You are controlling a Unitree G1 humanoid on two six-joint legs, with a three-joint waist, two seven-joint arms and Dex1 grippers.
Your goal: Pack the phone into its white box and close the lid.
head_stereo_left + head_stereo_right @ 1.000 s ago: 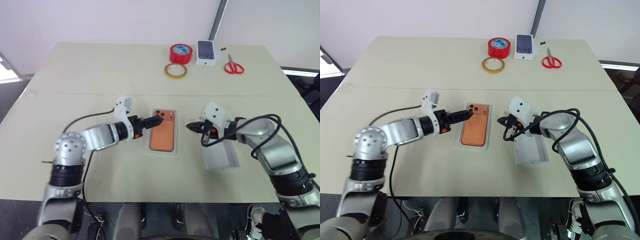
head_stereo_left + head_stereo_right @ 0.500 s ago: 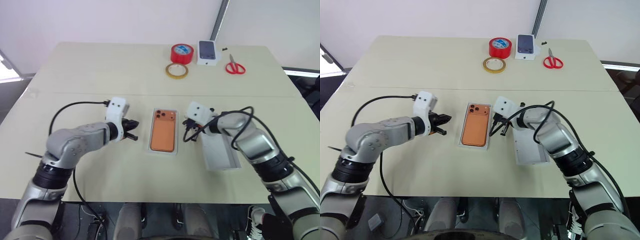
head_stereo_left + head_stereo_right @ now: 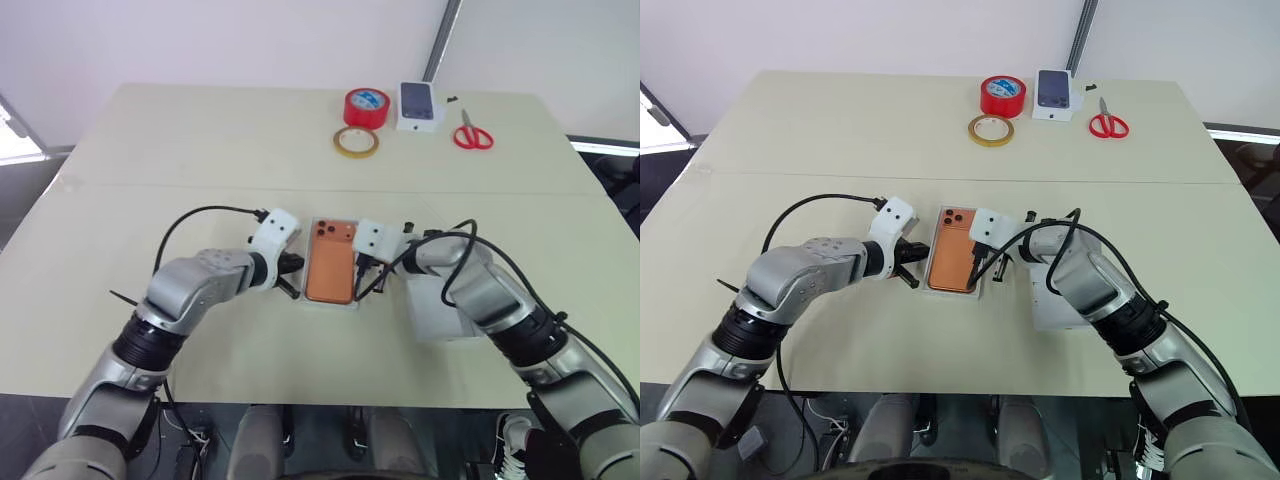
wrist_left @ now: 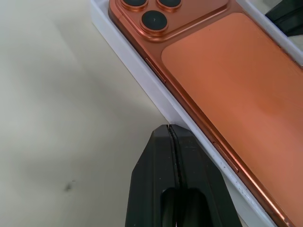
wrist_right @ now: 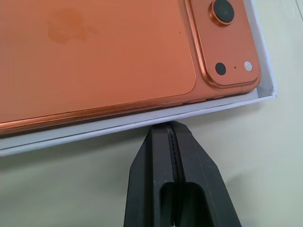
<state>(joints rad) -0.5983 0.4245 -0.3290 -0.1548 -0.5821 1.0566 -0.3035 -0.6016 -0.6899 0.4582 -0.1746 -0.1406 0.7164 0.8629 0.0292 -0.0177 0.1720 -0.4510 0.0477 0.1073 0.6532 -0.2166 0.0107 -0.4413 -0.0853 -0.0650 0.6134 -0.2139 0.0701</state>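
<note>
While my phone (image 3: 331, 273) lies in the box (image 3: 306, 298), both pinched-shut grippers, left (image 3: 292, 277) and right (image 3: 366, 281), flanking its rims.

Cut off by the left wrist view's edges: the phone (image 4: 222, 80), top lenses clipped and far end gone, and the white box (image 4: 156, 97) rim. Same in the right wrist view, long body of the phone running out of frame, box rim lost at the edge. Partly covered by the right arm from the head views: the white lid (image 3: 440, 310). Too small to read: label on the red tape roll (image 3: 366, 106), print on the small white box (image 3: 418, 104).
</note>
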